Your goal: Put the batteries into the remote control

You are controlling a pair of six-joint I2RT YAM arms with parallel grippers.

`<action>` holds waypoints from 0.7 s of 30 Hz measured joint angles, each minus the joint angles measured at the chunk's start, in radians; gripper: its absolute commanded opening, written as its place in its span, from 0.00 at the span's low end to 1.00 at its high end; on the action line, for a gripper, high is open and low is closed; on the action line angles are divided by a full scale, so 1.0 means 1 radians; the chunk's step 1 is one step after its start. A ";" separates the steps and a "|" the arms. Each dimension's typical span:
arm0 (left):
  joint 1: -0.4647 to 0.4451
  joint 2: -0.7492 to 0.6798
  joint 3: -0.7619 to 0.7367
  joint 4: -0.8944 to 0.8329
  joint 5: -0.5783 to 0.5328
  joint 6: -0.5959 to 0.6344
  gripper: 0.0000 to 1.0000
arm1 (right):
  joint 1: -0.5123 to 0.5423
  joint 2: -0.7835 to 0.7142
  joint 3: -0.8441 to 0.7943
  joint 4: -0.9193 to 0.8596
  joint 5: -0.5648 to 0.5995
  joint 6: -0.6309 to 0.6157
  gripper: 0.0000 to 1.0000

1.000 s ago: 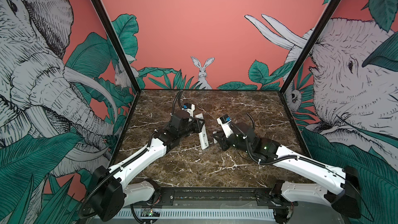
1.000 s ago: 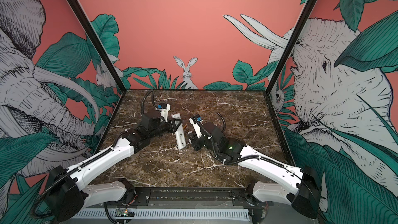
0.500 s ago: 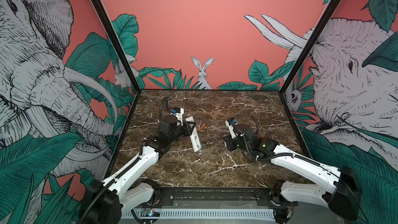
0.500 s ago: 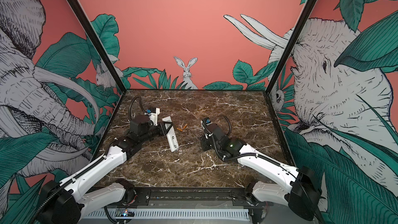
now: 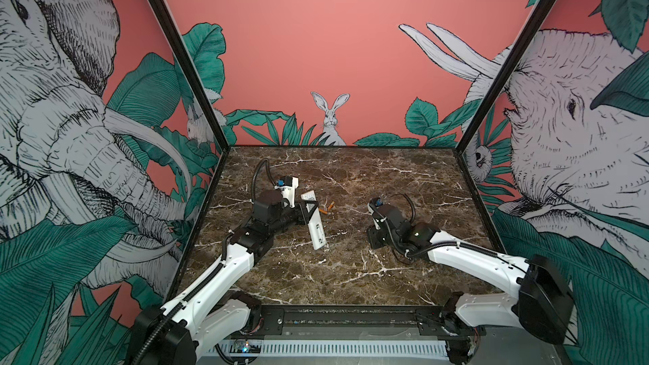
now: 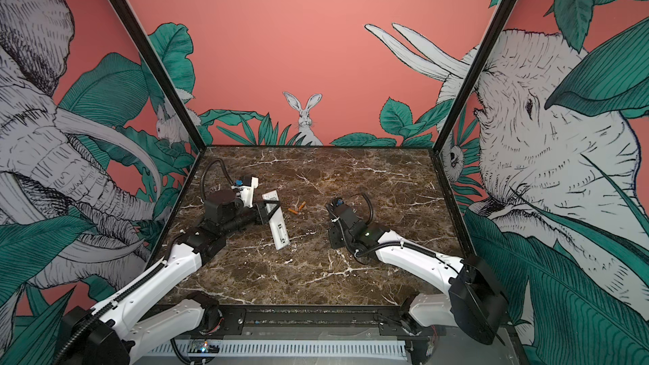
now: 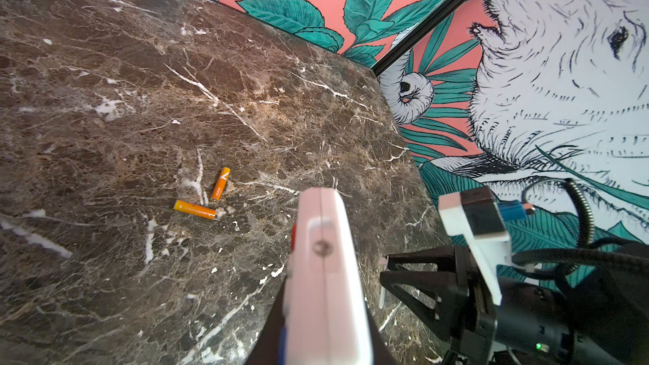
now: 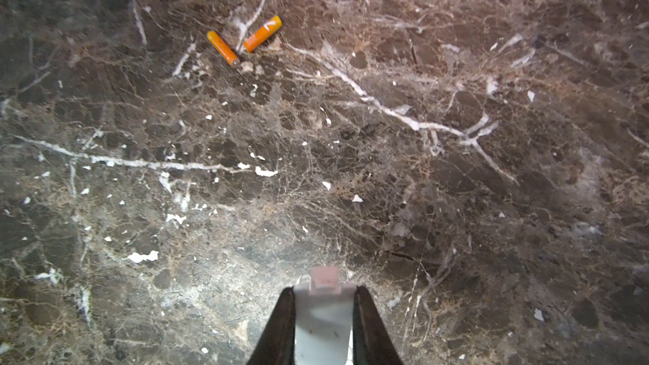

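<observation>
My left gripper [image 5: 308, 211] is shut on the remote control [image 5: 315, 226], a long slim white bar held tilted above the marble; in the left wrist view the remote control [image 7: 323, 258] sticks out from between the dark fingers. Two orange batteries [image 5: 326, 208] lie loose on the table just right of it, touching at one end; both wrist views show them, as batteries [image 7: 195, 209] and batteries [image 8: 242, 42]. My right gripper [image 5: 373, 240], further right and pointing down, is shut on a small flat white cover piece [image 8: 323, 310] with a tab.
The dark marble table [image 5: 351, 275] is boxed in by printed walls at the back and both sides. A black rail [image 5: 351, 317] runs along the front edge. The right gripper [image 7: 386, 275] shows beside the remote in the left wrist view.
The two grippers, close together at the remote a second ago, have drawn apart. The left went left with the remote, the right went right with the white piece. The batteries now show between them.
</observation>
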 measured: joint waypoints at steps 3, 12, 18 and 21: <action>0.007 -0.003 -0.011 0.000 0.008 0.000 0.00 | -0.004 0.010 -0.013 0.011 0.000 0.008 0.10; 0.022 -0.019 -0.036 0.000 0.016 -0.002 0.00 | -0.011 0.044 -0.032 0.042 0.000 0.028 0.10; 0.029 -0.031 -0.038 0.000 0.018 -0.005 0.00 | -0.014 0.064 -0.045 0.055 0.000 0.035 0.10; 0.029 -0.031 -0.042 0.000 0.018 -0.005 0.00 | -0.014 0.072 -0.047 0.061 0.002 0.037 0.10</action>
